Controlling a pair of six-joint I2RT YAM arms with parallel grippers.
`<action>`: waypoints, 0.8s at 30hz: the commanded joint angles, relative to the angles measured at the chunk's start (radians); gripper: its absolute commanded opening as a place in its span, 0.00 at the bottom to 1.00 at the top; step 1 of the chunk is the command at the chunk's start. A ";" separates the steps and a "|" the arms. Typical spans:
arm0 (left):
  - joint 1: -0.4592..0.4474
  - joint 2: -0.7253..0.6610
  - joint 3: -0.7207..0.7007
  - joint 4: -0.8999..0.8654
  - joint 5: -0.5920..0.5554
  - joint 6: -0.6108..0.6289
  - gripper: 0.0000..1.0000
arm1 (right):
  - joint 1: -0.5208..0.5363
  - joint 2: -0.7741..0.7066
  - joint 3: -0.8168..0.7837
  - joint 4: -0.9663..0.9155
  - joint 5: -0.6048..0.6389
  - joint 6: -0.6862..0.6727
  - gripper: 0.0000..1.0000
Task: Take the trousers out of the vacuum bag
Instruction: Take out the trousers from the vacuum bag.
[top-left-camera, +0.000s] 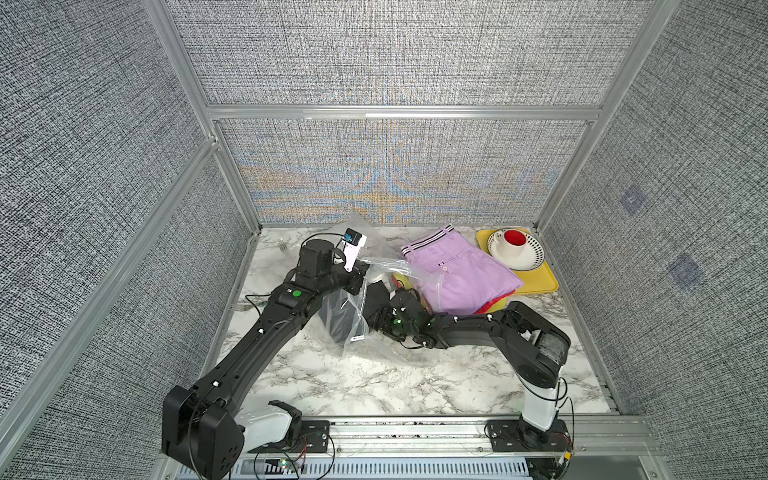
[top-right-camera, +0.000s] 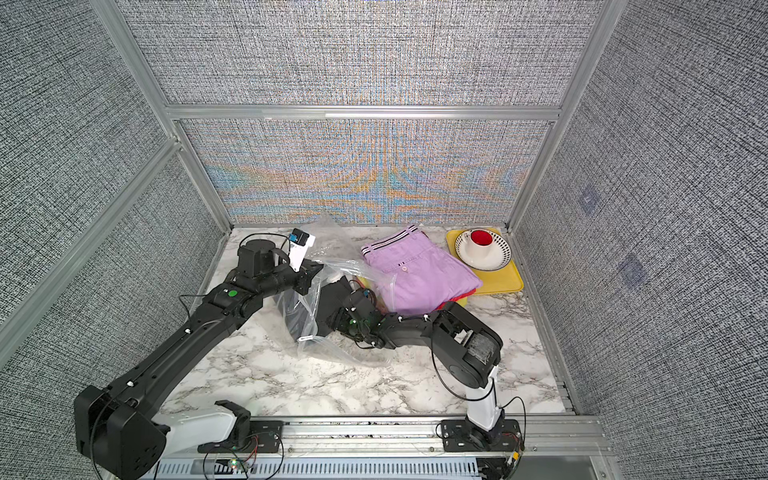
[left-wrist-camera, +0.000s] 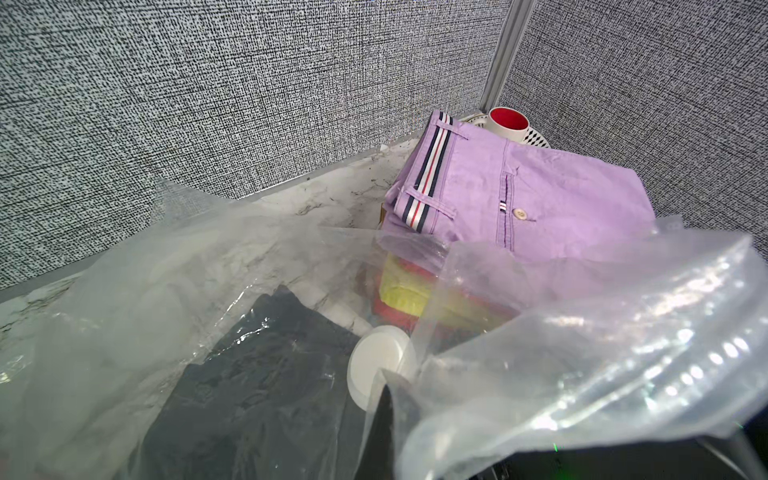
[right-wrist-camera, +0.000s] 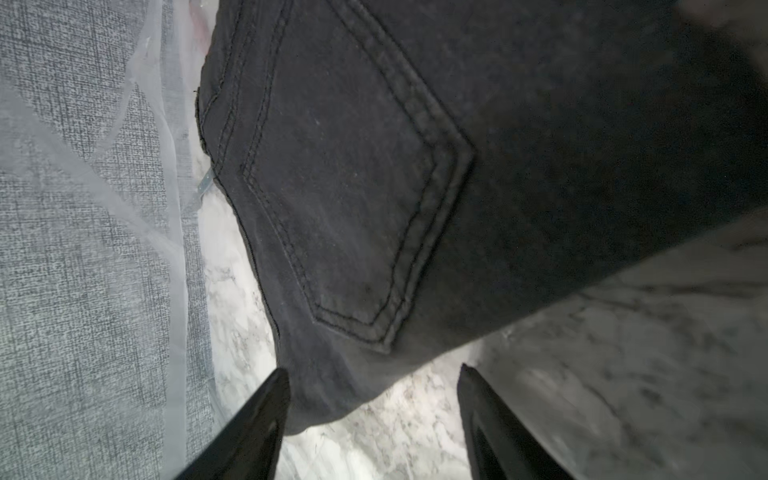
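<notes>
The vacuum bag (top-left-camera: 353, 332) (top-right-camera: 309, 336) is a crinkly clear sack left of centre, and its white valve disc (left-wrist-camera: 378, 361) shows in the left wrist view. My left gripper (top-left-camera: 361, 286) (left-wrist-camera: 385, 390) is shut on the bag's film and holds it up. Dark grey denim trousers (top-left-camera: 376, 296) (right-wrist-camera: 374, 166) lie at the bag's mouth, partly under the film (left-wrist-camera: 257, 395). My right gripper (top-left-camera: 376, 321) (right-wrist-camera: 374, 368) is open, its fingers (right-wrist-camera: 266, 415) astride a corner of the denim without pinching it. Lilac trousers (top-left-camera: 457, 274) (top-right-camera: 415, 274) (left-wrist-camera: 540, 195) top a stack with red and yellow ones, outside the bag.
A yellow tray (top-left-camera: 542, 280) in the back right corner carries a patterned bowl (top-left-camera: 525, 255) with a red-lined cup (top-left-camera: 515, 237). The stack of trousers overlaps the tray's edge. A fork (top-left-camera: 282, 245) lies at the back left. Fabric walls close in three sides.
</notes>
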 joint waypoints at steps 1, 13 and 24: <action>-0.003 -0.010 -0.006 0.039 -0.020 0.015 0.00 | 0.000 0.010 0.008 0.048 -0.024 0.058 0.67; -0.004 -0.020 -0.022 0.047 -0.026 0.015 0.00 | -0.018 0.085 0.057 0.083 -0.022 0.053 0.53; -0.004 -0.013 -0.091 0.080 -0.054 0.014 0.00 | -0.039 0.076 0.147 -0.015 0.028 -0.113 0.00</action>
